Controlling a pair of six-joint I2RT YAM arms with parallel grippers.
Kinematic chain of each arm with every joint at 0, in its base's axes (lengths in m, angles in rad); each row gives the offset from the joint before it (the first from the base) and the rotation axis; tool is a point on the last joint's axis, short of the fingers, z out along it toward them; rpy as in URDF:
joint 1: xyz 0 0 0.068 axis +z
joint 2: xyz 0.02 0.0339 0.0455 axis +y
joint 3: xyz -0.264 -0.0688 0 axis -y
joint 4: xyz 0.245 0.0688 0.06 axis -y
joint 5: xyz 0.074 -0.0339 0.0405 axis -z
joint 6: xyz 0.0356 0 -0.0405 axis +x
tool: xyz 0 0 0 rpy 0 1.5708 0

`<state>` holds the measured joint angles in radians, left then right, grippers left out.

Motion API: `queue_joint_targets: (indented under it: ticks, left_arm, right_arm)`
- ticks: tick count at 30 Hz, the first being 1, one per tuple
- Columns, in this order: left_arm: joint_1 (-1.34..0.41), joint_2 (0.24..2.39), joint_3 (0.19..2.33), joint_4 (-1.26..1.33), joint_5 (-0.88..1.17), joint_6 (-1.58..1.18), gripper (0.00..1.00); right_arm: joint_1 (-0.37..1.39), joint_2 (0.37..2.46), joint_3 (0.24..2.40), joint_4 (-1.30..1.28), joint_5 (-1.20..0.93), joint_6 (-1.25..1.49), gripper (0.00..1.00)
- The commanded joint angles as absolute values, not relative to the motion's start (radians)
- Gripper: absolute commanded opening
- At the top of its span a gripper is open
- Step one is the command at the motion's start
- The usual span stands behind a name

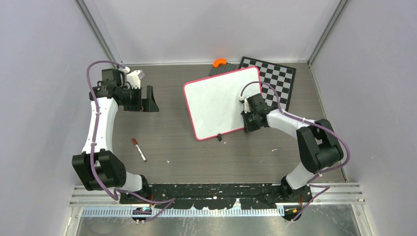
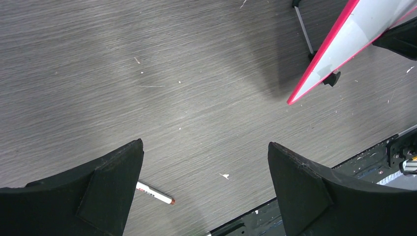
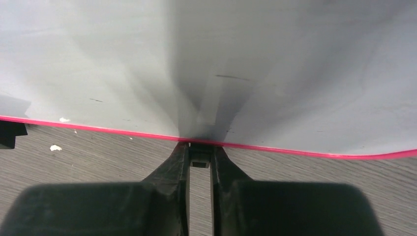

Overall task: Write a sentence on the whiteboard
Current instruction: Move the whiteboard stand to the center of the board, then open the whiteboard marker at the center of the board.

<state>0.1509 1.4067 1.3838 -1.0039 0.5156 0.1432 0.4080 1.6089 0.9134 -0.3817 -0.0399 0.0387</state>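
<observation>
One claw [image 3: 200,148] tight at pink whiteboard [image 3: 123,59] edge

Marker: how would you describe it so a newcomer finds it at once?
On the grey table, look near-left of the pink-framed whiteboard, beside the left arm. The marker lies flat there by itself. It is a thin white stick with a dark red end, the only slim thing nearby.

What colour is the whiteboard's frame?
The whiteboard frame is pink-red; the right wrist view shows it best.
</observation>
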Motion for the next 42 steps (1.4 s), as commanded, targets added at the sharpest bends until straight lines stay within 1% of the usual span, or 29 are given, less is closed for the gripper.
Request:
queue_joint_targets:
  ticks: [1,2,7,12,19,21,26,29,32,35,37,38,39,42]
  left_arm:
    - [0.156,1.41,1.4,-1.009,0.511,0.181,1.0]
    - [0.155,1.416,1.406,-1.021,0.512,0.191,1.0]
    - [0.156,1.419,1.425,-1.081,0.506,0.257,1.0]
    - [0.156,1.428,1.438,-1.126,0.496,0.298,1.0]
    - [0.172,1.475,1.467,-1.161,0.507,0.314,1.0]
    - [0.182,1.489,1.48,-1.191,0.519,0.347,1.0]
    - [0.242,1.521,1.507,-1.291,0.527,0.494,1.0]
    - [0.28,1.546,1.51,-1.373,0.515,0.618,1.0]
    - [0.323,1.57,1.488,-1.446,0.481,0.769,1.0]
    - [0.378,1.577,1.434,-1.465,0.433,0.897,1.0]
    - [0.389,1.585,1.394,-1.404,0.362,0.862,0.98]
    - [0.39,1.594,1.375,-1.38,0.329,0.83,0.95]
    - [0.392,1.599,1.358,-1.367,0.324,0.807,0.92]
    - [0.402,1.566,1.265,-1.266,0.348,0.719,0.91]
  right_arm:
    - [0.403,1.591,0.922,-0.373,-0.121,-0.008,0.02]
    - [0.403,1.585,0.914,-0.385,-0.133,-0.029,0.0]
    - [0.403,1.533,0.889,-0.435,-0.167,-0.109,0.0]
    - [0.402,1.518,0.882,-0.488,-0.255,-0.175,0.0]
    - [0.402,1.564,0.918,-0.475,-0.252,-0.098,0.01]
    - [0.403,1.56,0.92,-0.483,-0.239,-0.082,0.12]
    - [0.401,1.477,0.886,-0.504,-0.23,-0.09,0.45]
    - [0.401,1.421,0.884,-0.545,-0.236,-0.1,0.57]
    - [0.402,1.36,0.905,-0.603,-0.258,-0.121,0.65]
    - [0.401,1.294,0.937,-0.692,-0.325,-0.156,0.72]
    - [0.401,1.267,0.968,-0.749,-0.377,-0.165,0.75]
    - [0.402,1.254,0.979,-0.772,-0.391,-0.166,0.75]
    - [0.401,1.244,0.989,-0.789,-0.402,-0.164,0.75]
    - [0.401,1.206,1.0,-0.8,-0.416,-0.142,0.76]
